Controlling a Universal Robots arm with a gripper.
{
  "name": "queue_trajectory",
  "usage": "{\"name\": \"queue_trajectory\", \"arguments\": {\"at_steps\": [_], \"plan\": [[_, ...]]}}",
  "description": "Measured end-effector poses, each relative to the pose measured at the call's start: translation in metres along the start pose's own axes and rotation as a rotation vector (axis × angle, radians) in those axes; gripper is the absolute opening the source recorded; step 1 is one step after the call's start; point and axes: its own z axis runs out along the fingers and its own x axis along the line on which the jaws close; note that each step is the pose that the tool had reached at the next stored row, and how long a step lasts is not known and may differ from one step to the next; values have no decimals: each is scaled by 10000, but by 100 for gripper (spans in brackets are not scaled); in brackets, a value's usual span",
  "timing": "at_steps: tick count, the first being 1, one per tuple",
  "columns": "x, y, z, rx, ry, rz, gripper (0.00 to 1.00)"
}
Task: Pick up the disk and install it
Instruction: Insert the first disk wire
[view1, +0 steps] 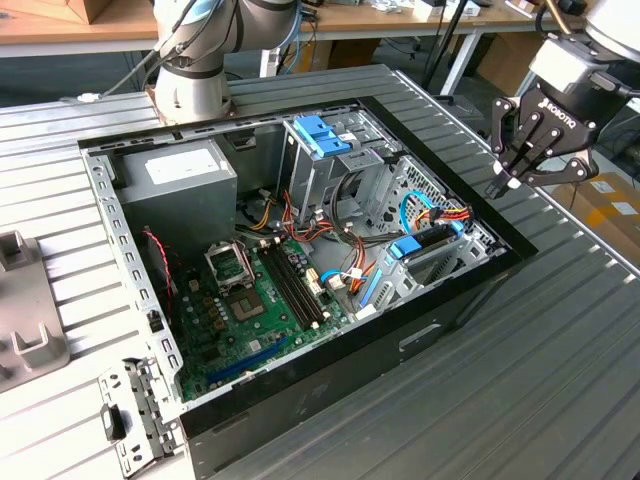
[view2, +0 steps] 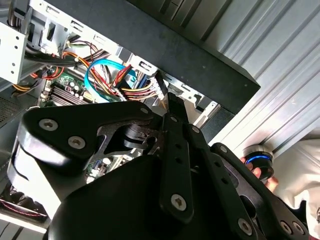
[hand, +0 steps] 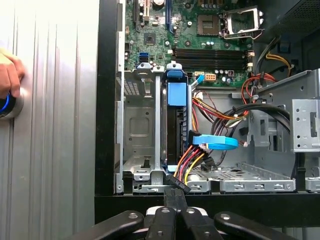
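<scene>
**Supervisor:** Where's your gripper right now?

**Operator:** I have the gripper (view1: 510, 180) hanging above the edge of the open computer case (view1: 330, 385), at the exterior view's right. In the first wrist view its fingertips (hand: 175, 196) sit pressed together just over the case's black wall, and I see nothing between them. So the jaws are closed and empty.

**Supervisor:** And the disk?

**Operator:** The disk (hand: 176, 127) is standing on edge in a slot of the metal drive bay (hand: 137, 125), just inside the case wall below the gripper. In the first wrist view its blue end tab (hand: 177, 92) is at the far end from my fingertips, toward the green motherboard (hand: 200, 35). In the exterior view I see the same disk (view1: 425, 243) down and inward from the gripper, a clear gap between them. I'm not touching it.

**Supervisor:** Anything crowding it?

**Operator:** A bundle of red, yellow and black power wires (hand: 192, 162) runs into its near end, and a flat blue data cable (hand: 215, 141) loops just beside it. The neighbouring slot in the bay looks unfilled.

**Supervisor:** Anyone close by?

**Operator:** A person's hand (hand: 9, 75) rests on a round button with a blue ring (hand: 6, 105) on the ribbed table, off to the side of the case.
</scene>
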Motion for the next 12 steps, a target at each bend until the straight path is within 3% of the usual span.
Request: {"name": "queue_trajectory", "arguments": {"at_steps": [6,10,12], "plan": [[0,0,0,-2,3,-48,11],[0,0,0,-2,5,-73,23],[0,0,0,-3,6,-83,35]]}}
